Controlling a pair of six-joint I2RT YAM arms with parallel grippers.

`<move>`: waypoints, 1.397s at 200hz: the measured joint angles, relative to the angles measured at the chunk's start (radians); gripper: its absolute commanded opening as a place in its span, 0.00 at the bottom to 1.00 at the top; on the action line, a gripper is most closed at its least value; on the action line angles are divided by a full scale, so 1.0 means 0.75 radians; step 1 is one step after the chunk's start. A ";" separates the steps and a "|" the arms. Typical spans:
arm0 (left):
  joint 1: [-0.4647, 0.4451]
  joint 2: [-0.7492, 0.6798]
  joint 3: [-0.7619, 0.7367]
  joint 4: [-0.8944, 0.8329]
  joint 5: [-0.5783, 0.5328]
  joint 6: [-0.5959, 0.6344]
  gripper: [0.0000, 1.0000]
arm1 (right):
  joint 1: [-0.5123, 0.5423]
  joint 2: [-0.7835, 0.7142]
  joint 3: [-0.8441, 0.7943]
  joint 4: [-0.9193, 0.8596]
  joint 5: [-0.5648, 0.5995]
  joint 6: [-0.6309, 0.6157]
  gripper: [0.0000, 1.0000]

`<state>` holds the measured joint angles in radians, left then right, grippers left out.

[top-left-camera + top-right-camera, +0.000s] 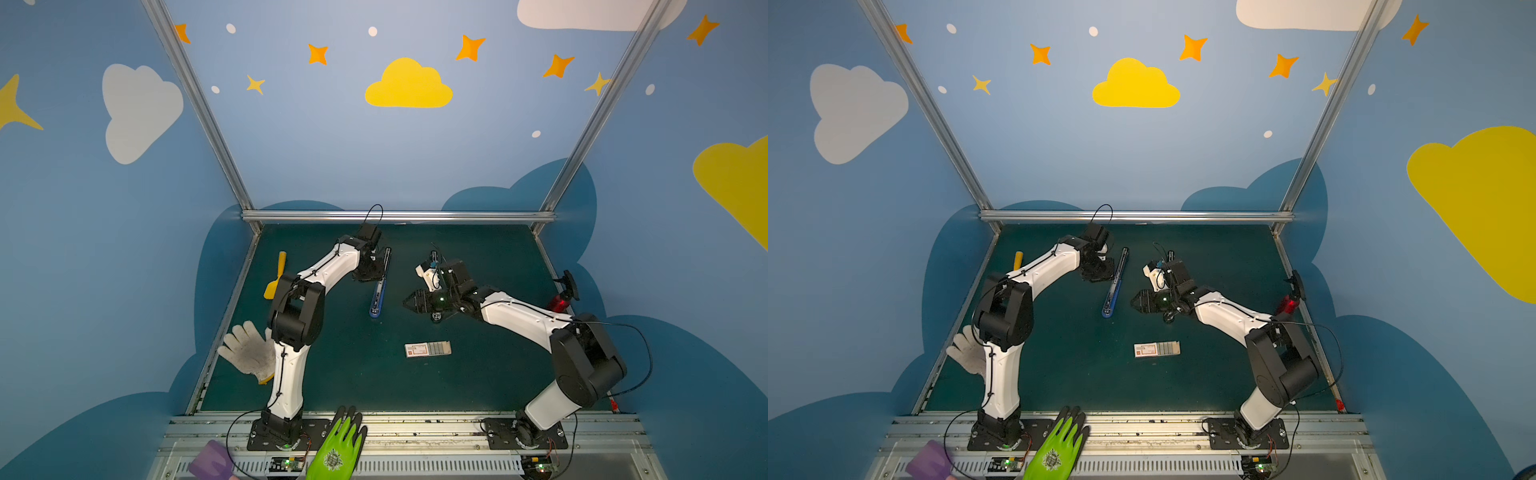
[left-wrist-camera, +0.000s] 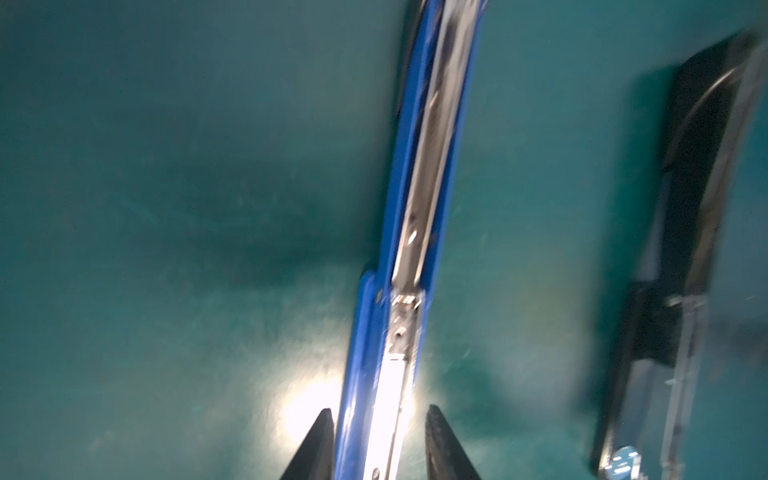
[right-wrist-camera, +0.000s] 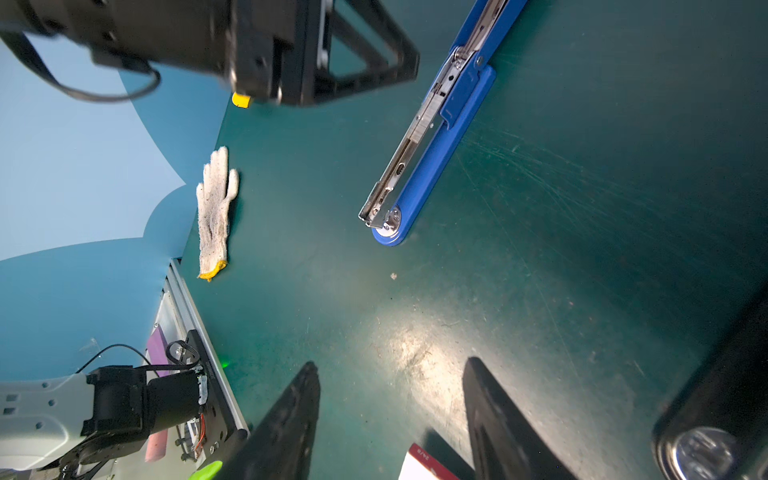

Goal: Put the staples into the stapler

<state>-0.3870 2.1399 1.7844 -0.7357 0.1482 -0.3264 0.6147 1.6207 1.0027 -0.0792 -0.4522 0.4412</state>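
- The opened blue plastic stapler with a silver metal channel (image 1: 377,300) lay flat on the dark green mat (image 1: 332,374).
- The left gripper (image 2: 379,409) straddled it, jaws apart, not clamped.
- The right gripper (image 3: 390,365) hovered with jaws wide, holding nothing.
- The white cardboard staples box with a red label (image 1: 428,349) lay nearer the front, well apart from the stapler.

White knit glove (image 1: 249,349) at the table's (image 1: 374,386) left edge, yellow tool (image 1: 281,264) farther back, green glove (image 1: 337,444) nearest

The left gripper (image 2: 379,409) and right gripper (image 3: 391,361) hover low, jaws apart.
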 measured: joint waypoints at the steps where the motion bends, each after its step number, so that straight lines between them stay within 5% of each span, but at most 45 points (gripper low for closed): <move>1: 0.000 0.002 0.004 -0.001 -0.001 0.001 0.38 | 0.000 0.000 0.000 0.000 0.000 0.000 0.56; 64: 0.005 0.160 0.095 -0.047 0.002 0.025 0.39 | -0.011 0.000 0.000 -0.001 -0.001 -0.001 0.56; 279: -0.029 0.038 -0.110 0.047 -0.045 0.041 0.32 | -0.038 -0.020 -0.028 0.006 -0.001 0.018 0.56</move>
<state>-0.4088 2.1681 1.7016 -0.7006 0.1143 -0.2958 0.5861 1.6054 0.9813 -0.0750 -0.4526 0.4549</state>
